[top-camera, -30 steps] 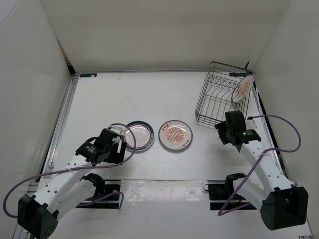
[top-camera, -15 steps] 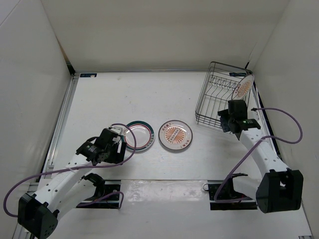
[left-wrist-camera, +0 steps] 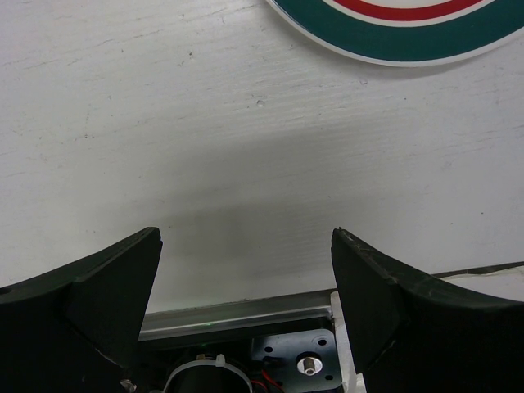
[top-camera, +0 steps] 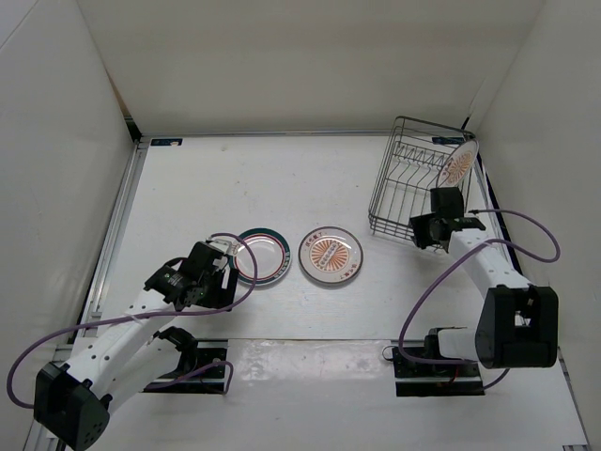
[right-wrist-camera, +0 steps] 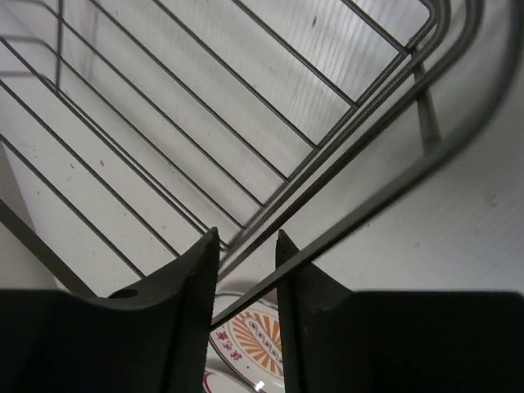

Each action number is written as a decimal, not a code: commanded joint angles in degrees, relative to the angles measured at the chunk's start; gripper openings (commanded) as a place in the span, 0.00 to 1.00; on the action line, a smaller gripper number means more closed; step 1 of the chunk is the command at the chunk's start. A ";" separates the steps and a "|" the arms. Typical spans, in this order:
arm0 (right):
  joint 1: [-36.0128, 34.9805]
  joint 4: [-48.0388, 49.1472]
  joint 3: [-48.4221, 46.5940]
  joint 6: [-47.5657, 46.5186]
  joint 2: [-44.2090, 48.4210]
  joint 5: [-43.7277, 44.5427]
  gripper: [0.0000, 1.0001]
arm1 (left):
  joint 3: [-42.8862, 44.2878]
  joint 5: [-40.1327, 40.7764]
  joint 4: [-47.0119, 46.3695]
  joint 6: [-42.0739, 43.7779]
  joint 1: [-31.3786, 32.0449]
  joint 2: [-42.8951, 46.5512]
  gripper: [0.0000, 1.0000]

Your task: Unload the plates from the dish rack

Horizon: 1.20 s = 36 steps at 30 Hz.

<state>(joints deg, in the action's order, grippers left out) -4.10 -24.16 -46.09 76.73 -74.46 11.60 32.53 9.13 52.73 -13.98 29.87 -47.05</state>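
The dark wire dish rack [top-camera: 413,183] stands at the back right. One orange-sunburst plate [top-camera: 458,165] leans upright at its far right side. A second sunburst plate [top-camera: 331,254] and the teal-and-pink ringed plate [top-camera: 260,256] lie flat on the table. My right gripper [top-camera: 427,228] is at the rack's near right corner, jaws narrowly apart and gripping nothing. In the right wrist view a rack rim wire [right-wrist-camera: 368,205] crosses its fingertips [right-wrist-camera: 246,270], with the flat sunburst plate [right-wrist-camera: 254,344] beyond. My left gripper [top-camera: 223,274] is wide open and empty, just near of the ringed plate [left-wrist-camera: 393,24].
White walls close in the table on the left, back and right. The rack sits close to the right wall [top-camera: 545,169]. A metal rail [top-camera: 117,225] runs along the table's left edge. Purple cables [top-camera: 526,244] loop beside both arms.
My right gripper has moved away from me to the rack's near right corner, turning toward it. The left arm and the plates have not moved.
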 commanded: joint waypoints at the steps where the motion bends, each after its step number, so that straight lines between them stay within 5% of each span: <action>1: 0.85 -1.67 -0.67 -3.77 3.07 0.27 0.32 | 2.09 -0.86 -0.08 0.18 0.10 0.03 0.96; 7: 2.60 -5.36 -0.85 -8.96 6.42 2.55 0.11 | 2.09 -0.95 -0.17 0.18 0.10 -0.24 0.96; 14: 6.29 -6.25 0.29 -10.46 9.41 1.33 0.12 | 2.09 -1.13 -0.17 0.18 0.10 -0.68 0.96; 26: 9.72 -4.93 3.63 2.28 10.73 4.14 0.00 | 2.09 -1.22 -0.17 0.27 0.19 -1.12 0.96; 36: 13.59 -6.87 -1.90 1.76 9.07 6.95 0.00 | 2.09 -1.30 0.00 0.18 0.19 -1.56 0.96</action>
<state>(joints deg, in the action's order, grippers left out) 7.77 -32.08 -43.66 74.70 -65.34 14.98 32.73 8.34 52.73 -14.00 29.87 -48.62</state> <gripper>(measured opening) 0.087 0.951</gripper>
